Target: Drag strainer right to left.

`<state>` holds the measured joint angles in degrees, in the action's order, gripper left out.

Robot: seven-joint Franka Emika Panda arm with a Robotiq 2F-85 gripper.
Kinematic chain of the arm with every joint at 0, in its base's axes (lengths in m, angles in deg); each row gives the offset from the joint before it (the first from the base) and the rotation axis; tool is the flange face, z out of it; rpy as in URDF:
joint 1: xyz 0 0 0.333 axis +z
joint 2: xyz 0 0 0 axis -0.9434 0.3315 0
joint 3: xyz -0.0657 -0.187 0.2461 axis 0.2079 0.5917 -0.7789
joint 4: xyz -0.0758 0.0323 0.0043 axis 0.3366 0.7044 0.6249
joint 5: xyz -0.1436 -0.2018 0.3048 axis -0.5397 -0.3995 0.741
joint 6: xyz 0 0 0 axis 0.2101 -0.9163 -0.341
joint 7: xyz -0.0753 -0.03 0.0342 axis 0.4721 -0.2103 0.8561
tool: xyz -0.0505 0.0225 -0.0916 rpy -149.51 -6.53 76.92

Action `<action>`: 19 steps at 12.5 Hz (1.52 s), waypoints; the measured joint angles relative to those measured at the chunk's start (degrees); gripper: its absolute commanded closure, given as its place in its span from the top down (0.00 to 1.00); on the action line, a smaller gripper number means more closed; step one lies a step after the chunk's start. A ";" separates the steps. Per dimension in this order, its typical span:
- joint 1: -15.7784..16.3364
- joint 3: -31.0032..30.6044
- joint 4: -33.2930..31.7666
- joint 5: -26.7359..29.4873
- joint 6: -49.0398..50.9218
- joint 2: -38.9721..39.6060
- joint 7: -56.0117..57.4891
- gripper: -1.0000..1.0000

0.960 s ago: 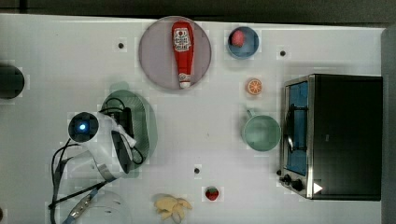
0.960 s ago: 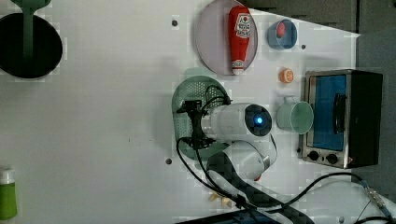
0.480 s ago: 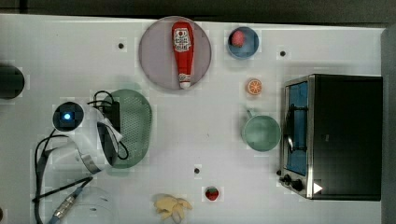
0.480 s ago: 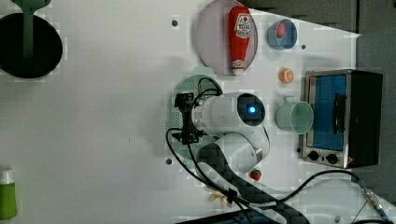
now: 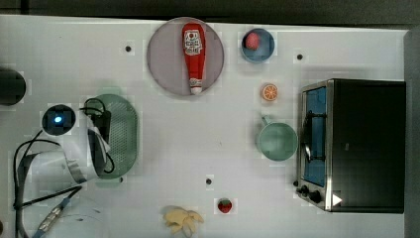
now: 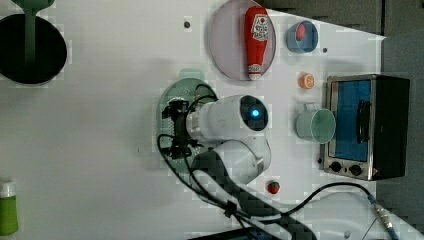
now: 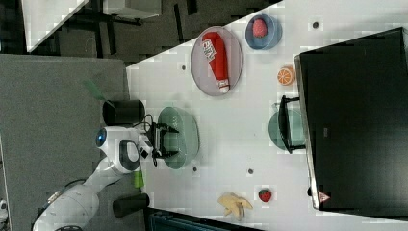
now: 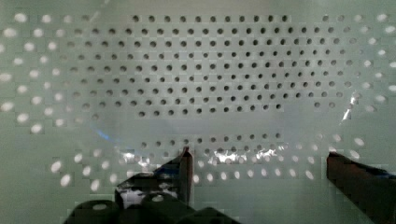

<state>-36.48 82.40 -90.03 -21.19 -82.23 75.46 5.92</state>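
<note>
The strainer (image 5: 119,134) sits toward the top view's left on the desk (image 5: 208,148), with the gripper (image 8: 259,161) down inside its bowl, fingers (image 8: 184,168) spread wide, holding nothing. It looks like light, stiff, smooth plastic that should slide easily; pushing against the inner wall or pinching the wide rim seems the best hold.

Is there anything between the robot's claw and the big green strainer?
No. The open gripper is already down inside the strainer, its fingertips right above the holed bottom, with nothing visible between them.
</note>
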 measured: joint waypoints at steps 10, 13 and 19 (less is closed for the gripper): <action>6.97 -0.90 6.10 -2.59 -1.37 1.48 -2.29 1.00; 7.39 1.21 4.42 -6.76 10.27 -3.64 3.64 1.00; 8.34 19.14 5.20 -12.88 33.45 -28.59 28.84 1.00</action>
<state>-28.14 101.55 -84.83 -34.07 -48.79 46.87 34.76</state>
